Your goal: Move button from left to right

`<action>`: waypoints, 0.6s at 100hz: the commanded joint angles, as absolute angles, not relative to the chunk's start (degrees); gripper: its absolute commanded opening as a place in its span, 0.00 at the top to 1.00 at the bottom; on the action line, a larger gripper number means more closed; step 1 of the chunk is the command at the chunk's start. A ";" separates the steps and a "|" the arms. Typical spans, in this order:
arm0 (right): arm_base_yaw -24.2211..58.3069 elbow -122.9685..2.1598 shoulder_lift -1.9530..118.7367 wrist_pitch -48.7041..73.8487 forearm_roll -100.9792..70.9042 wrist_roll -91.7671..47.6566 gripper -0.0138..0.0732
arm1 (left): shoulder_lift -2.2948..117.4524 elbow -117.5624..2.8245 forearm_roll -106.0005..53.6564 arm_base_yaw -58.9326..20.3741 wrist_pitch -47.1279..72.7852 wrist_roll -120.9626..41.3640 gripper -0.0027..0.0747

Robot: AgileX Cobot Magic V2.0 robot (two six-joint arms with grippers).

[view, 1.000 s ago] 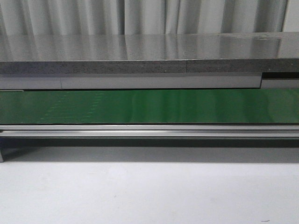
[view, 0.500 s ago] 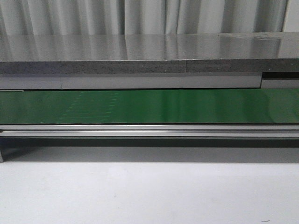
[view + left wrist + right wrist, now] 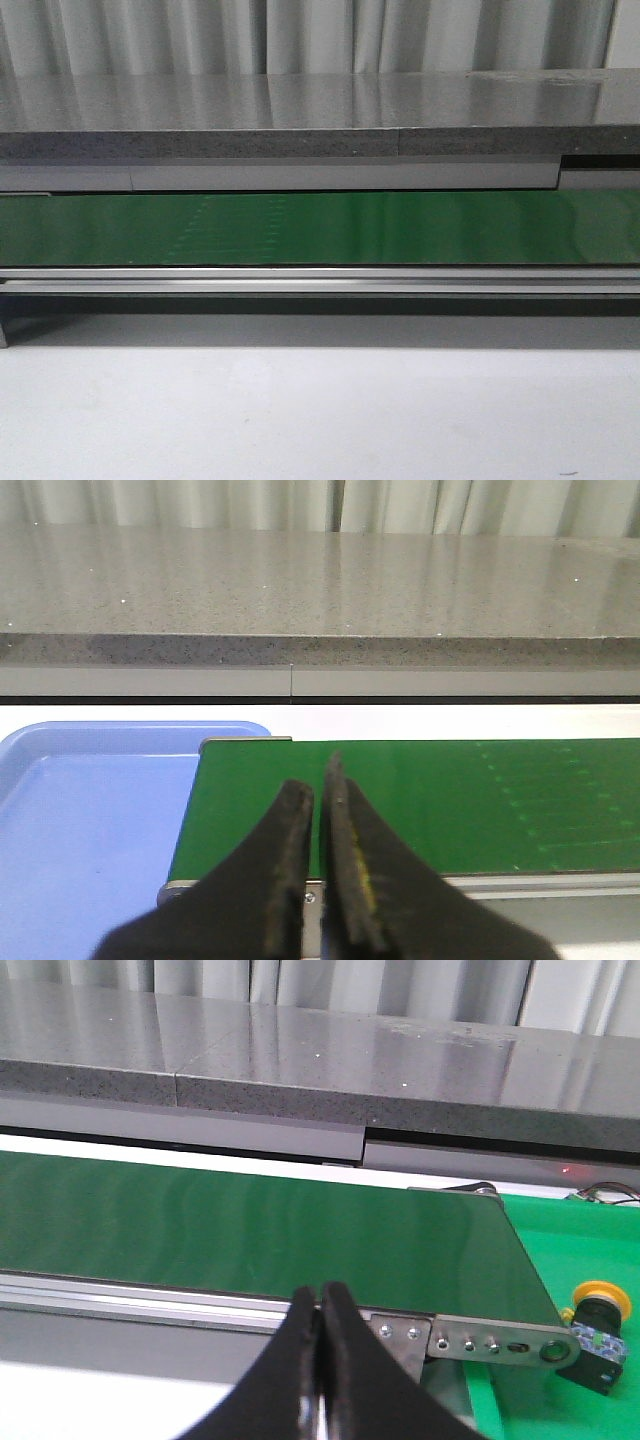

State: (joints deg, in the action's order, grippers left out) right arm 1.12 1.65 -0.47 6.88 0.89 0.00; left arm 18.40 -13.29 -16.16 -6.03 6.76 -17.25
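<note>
The button (image 3: 597, 1326) shows only in the right wrist view: a yellow cap on a black body with a small green mark. It rests on a green surface (image 3: 590, 1225) just past the right end of the green conveyor belt (image 3: 250, 1230). My right gripper (image 3: 321, 1296) is shut and empty, in front of the belt's metal rail and well apart from the button. My left gripper (image 3: 315, 780) is shut with nothing in it, near the belt's left end (image 3: 400, 800). Neither gripper appears in the front view, where the belt (image 3: 320, 228) carries nothing.
A blue tray (image 3: 90, 820) lies beside the belt's left end. A grey stone counter (image 3: 320, 115) runs behind the belt, with curtains beyond. A metal rail (image 3: 320, 280) edges the belt's front, and white table (image 3: 320, 410) lies before it.
Faint light marks on the belt have drifted to the right across the front view frames, so the belt is running. Nothing else differs.
</note>
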 commanded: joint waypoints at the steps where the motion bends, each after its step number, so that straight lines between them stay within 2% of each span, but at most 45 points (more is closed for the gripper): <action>1: 0.98 1.71 -1.51 2.52 1.48 0.00 0.92 | 18.75 -14.92 -16.65 -6.47 2.13 -17.18 0.96; 22: 0.98 1.71 -1.51 2.52 1.48 0.00 0.92 | 18.75 -14.92 -16.10 -6.52 0.44 -16.91 0.96; 32: 0.98 1.71 -1.51 2.52 1.48 0.00 0.92 | 18.01 -14.78 -11.24 -6.92 0.68 -11.42 0.96; 41: 0.98 1.71 -1.51 2.52 1.48 0.00 0.92 | 16.00 -13.81 -5.05 -7.67 0.77 -3.92 0.96; 60: 0.98 1.71 -1.51 2.52 1.48 0.00 0.92 | 8.94 -9.07 -3.26 -9.09 0.77 -3.09 0.96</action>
